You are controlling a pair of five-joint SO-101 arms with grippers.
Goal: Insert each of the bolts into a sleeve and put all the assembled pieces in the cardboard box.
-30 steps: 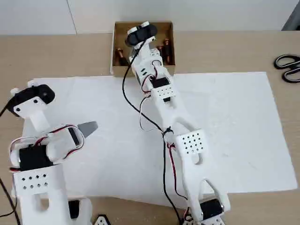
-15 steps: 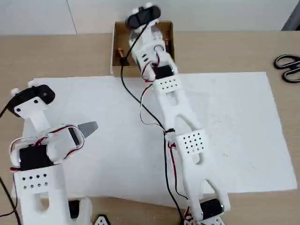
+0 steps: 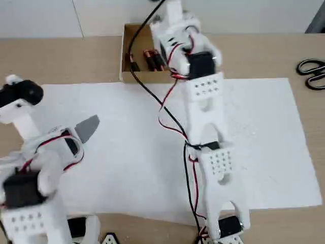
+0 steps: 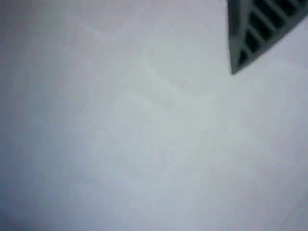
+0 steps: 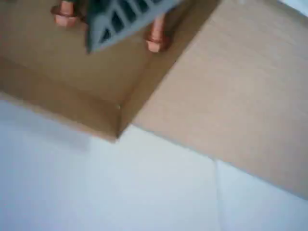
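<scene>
The cardboard box (image 3: pixel 125 51) stands at the table's far edge with several bolt-and-sleeve pieces (image 3: pixel 151 60) lying inside, dark with copper ends. My right arm (image 3: pixel 203 91) stretches over the box's right side toward the far edge. In the right wrist view my right gripper (image 5: pixel 113 21) hangs above a box corner (image 5: pixel 137 96), with copper bolt heads (image 5: pixel 157 41) on either side of it. My left gripper (image 3: pixel 87 127) is shut and holds nothing, low over the white paper (image 3: pixel 127 152) at the near left; its grey tip (image 4: pixel 252 29) is seen against bare paper.
Black-handled scissors (image 3: pixel 312 72) lie on the wooden table at the far right. The white paper sheet covers the middle of the table. The right arm's red and black cables (image 3: pixel 170 119) trail across the sheet.
My right arm has swung right and farther out past the box, uncovering the pieces inside. My left arm has shifted left and toward the near edge, its gripper staying shut.
</scene>
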